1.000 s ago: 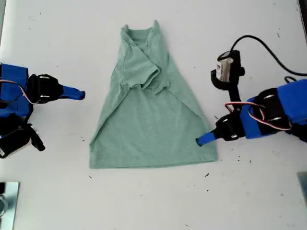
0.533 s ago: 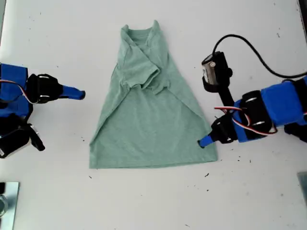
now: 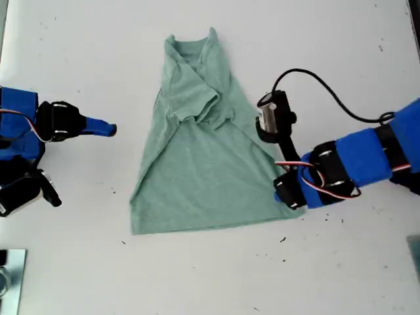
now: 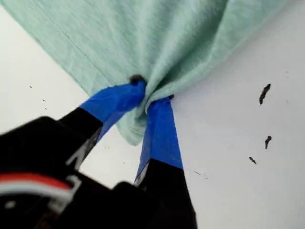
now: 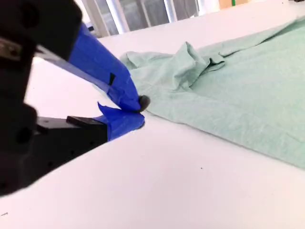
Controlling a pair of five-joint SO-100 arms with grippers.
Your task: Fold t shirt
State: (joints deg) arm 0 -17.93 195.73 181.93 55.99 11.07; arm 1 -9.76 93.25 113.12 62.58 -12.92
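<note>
The pale green t shirt (image 3: 197, 164) lies flat on the white table (image 3: 210, 275), neckline at the far end, sleeves folded inward. My first gripper (image 4: 150, 93) is shut on the hem corner of the t shirt (image 4: 157, 38), with cloth bunched between its blue fingertips; in the exterior view my first gripper (image 3: 283, 195) is at the shirt's lower right corner. My second gripper (image 5: 138, 107) is shut with nothing in it, a short way off the edge of the t shirt (image 5: 228, 95). In the exterior view my second gripper (image 3: 110, 130) is left of the shirt.
A black cable (image 3: 328, 92) loops behind the first arm. A metal object (image 3: 10, 279) sits at the exterior view's lower left corner. Dark specks (image 4: 264, 93) dot the table near the pinched corner.
My first gripper has closed on the shirt's lower right corner and its arm has swung toward the shirt. The hem has shifted slightly right in the exterior view. The second arm stayed still.
</note>
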